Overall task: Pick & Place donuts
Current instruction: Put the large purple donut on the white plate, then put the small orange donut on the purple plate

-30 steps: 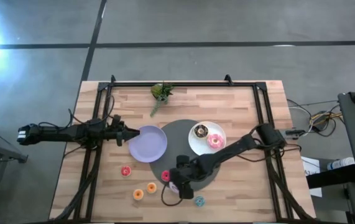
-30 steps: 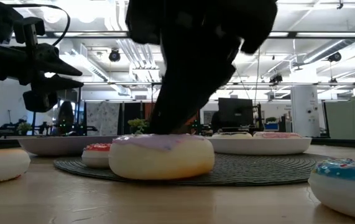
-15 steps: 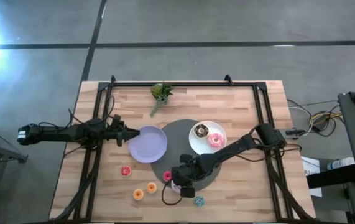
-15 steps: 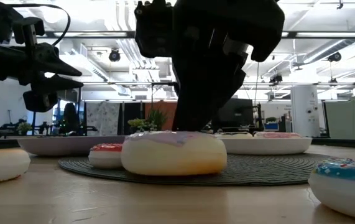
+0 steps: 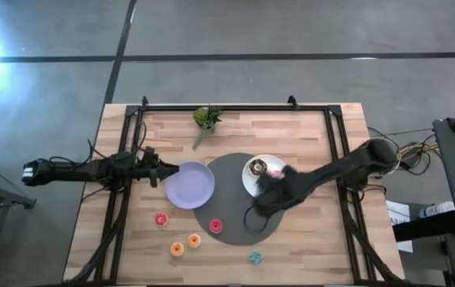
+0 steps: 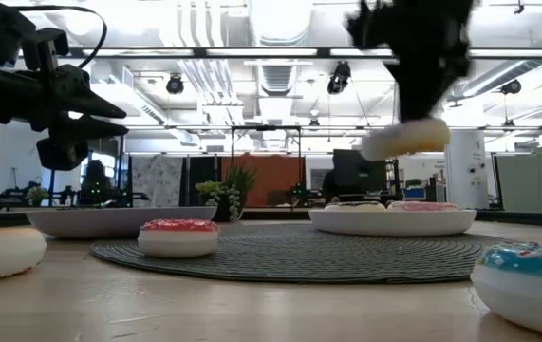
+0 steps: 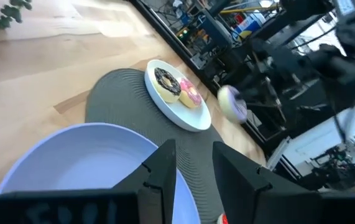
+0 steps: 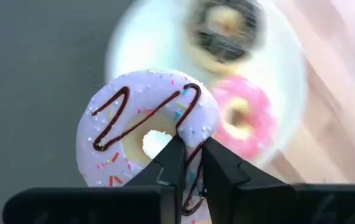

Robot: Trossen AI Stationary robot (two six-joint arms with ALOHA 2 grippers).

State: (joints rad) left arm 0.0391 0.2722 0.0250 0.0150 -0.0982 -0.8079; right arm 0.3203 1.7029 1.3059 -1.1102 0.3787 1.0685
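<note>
My right gripper (image 8: 191, 146) is shut on a lavender-frosted donut (image 8: 146, 134) with chocolate drizzle. It hangs in the air (image 6: 405, 139) beside the white plate (image 5: 283, 169). That plate carries a brown donut (image 8: 224, 25) and a pink one (image 8: 242, 121). A small pink donut (image 5: 215, 226) lies on the dark round mat (image 5: 227, 179). My left gripper (image 5: 163, 171) hovers open over the left rim of the lavender plate (image 5: 189, 185), touching nothing. My right gripper pinches the donut's ring on one side of its hole (image 8: 193, 134). One finger (image 8: 172, 163) stands at the hole's edge and the other (image 8: 219, 167) toward the outer rim. The fingers come from above. The donut hangs lifted clear, tilted a little, above the mat.
Small donuts lie on the wood near the front: a red one (image 5: 161, 218), two orange ones (image 5: 177, 249) (image 5: 194, 240) and a teal one (image 5: 255, 257). A green plant (image 5: 205, 118) stands at the far edge. Black frame rails run along both table sides.
My right gripper has shut on the lavender donut at the mat's near edge. It has then lifted it clear and swung quickly up and toward the far right, to the white plate. The donut has left the mat.
</note>
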